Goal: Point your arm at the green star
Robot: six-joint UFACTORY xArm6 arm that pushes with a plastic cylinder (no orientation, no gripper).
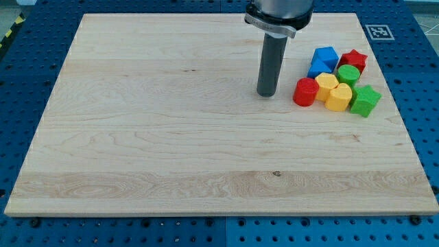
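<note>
The green star (365, 100) lies at the right end of a tight cluster of blocks near the board's right edge. My tip (267, 94) rests on the board to the left of the cluster, a short gap from the red cylinder (305, 92). The green star is on the far side of the cluster from my tip, with the red cylinder and a yellow block (338, 97) between them.
The cluster also holds a second yellow block (326, 84), a green cylinder (348, 75), a red star (354, 60) and two blue blocks (324, 59). A fiducial marker (378, 31) sits at the board's top right corner. The wooden board (171, 123) lies on a blue perforated table.
</note>
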